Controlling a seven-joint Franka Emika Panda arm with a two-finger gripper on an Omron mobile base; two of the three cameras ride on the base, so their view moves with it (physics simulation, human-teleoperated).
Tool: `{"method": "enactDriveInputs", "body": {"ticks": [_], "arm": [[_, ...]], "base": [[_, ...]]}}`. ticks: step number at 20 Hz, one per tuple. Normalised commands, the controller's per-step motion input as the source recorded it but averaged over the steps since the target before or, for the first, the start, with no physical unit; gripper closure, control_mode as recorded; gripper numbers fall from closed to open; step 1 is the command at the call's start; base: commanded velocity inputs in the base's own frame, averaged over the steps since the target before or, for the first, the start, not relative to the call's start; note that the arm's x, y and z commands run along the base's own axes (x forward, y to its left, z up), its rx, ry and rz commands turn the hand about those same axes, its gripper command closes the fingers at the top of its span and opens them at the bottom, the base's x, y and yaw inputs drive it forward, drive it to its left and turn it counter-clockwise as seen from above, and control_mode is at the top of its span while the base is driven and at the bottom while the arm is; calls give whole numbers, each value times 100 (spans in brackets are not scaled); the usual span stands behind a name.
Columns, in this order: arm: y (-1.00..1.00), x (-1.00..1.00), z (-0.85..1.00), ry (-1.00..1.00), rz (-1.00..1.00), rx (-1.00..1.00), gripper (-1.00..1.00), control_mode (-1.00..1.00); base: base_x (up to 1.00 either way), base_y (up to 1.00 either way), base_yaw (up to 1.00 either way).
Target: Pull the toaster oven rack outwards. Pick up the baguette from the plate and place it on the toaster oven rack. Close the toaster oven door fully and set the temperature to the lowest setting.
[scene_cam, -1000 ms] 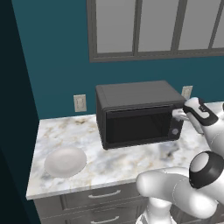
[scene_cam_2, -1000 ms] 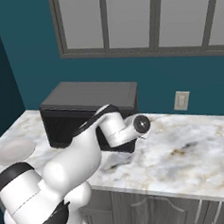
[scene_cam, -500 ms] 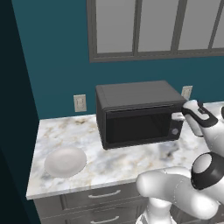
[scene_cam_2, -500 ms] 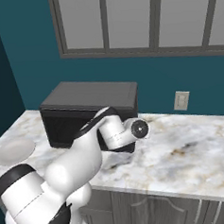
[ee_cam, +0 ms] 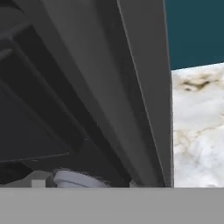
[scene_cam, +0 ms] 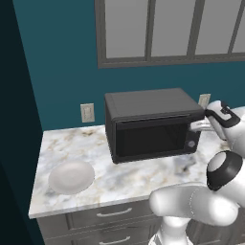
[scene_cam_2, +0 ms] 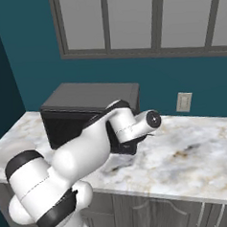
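- Left base view shows the toaster oven (scene_cam: 153, 125) on the marble counter (scene_cam: 119, 179), against the teal wall, with the toaster oven door (scene_cam: 150, 139) shut.
- No brand, label or readable writing is visible on the oven or elsewhere.
- In this view the plate (scene_cam: 72, 176) lies at about 8 o'clock from the oven, well apart from it, and looks bare.
- The gripper (scene_cam: 195, 127) is at the upper part of the knob panel, at the oven's 3 o'clock side; a small round knob (scene_cam: 191, 143) sits just below it.
- I cannot tell how wide the jaws stand.
- Right base view shows the oven's right side wall and a wall outlet (scene_cam_2: 183, 102) at 3 o'clock from it; the arm covers most of the oven front.
- Hand view is very close to the oven's grey frame; a light round knob (ee_cam: 78, 179) sits at 6 o'clock, and marble shows at 3 o'clock.
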Motion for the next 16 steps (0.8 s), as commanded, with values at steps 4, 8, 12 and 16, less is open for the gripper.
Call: {"method": "enactDriveInputs", "body": {"ticks": [4, 8, 12, 16], "arm": [[46, 12, -4, -42, 7, -47, 100, -100], [63, 8, -14, -47, 0, -52, 100, -100], [51, 31, -10, -43, 1, -51, 100, -100], [31, 34, -13, -42, 5, -51, 100, -100]], "base": [[0, 0, 0], [0, 0, 0], [0, 0, 0], [0, 0, 0]]}}
